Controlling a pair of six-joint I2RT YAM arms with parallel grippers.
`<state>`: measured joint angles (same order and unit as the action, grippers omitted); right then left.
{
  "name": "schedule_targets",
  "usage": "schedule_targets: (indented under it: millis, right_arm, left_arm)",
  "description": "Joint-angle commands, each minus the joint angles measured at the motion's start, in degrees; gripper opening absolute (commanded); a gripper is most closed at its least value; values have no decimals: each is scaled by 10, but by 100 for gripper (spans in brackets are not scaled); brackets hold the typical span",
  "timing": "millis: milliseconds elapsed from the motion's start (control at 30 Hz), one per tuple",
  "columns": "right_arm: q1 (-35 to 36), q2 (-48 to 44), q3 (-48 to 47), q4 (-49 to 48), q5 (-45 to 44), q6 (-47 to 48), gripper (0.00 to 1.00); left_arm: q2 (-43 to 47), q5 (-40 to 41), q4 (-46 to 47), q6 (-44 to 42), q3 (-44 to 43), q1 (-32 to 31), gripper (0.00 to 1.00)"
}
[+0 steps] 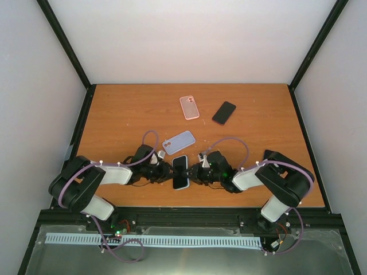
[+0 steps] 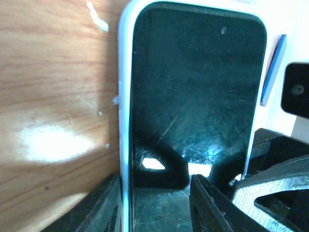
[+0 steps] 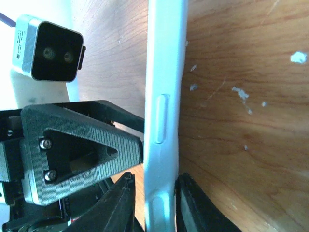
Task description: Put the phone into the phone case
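Phone (image 1: 180, 172) pinched by right tool; left tool (image 1: 170, 172) open around opposite edge.

No readable text, label, brand or number shows on anything.

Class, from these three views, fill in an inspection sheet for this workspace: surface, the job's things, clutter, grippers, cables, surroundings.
Surface: wooden table, with white flecks showing in the wrist views.
Job's things: phone in pale-blue case, screen up, between both grippers; black phone, pink case and lavender case lie flat farther back.
Clutter: nothing seen.
Grippers: right gripper clamps one long edge of the held phone; left gripper is at the opposite edge, part open.
Cables: purple cables loop along each arm.
Surroundings: white walls, black frame.
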<state>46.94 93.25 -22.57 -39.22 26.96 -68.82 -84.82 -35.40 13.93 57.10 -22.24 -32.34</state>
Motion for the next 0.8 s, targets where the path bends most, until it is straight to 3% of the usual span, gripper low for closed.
schedule_targets:
  millis: [0, 100, 200, 333, 433, 567, 767]
  right_arm:
    - [6, -22, -33, 39, -12, 35, 24]
    - [6, -37, -43, 72, -22, 61, 13]
    - [2, -61, -41, 84, -26, 78, 7]
    - [-7, -119, -21, 87, -26, 94, 6]
    - [-13, -176, -3, 84, -23, 96, 6]
    - [-13, -257, 14, 77, -26, 87, 6]
    - [-13, -308, 27, 22, -9, 45, 7]
  left_arm:
    - [-12, -26, -2, 7, 6, -14, 40]
    - [2, -29, -5, 3, 5, -13, 41]
    - [29, -21, -24, -7, -2, -11, 50]
    - [105, -29, -28, -17, 10, 10, 71]
    - [169, -49, -24, -21, 25, 36, 78]
    - [233, -96, -5, -28, 29, 48, 79]
    - [293, -160, 94, 16, 52, 48, 66]
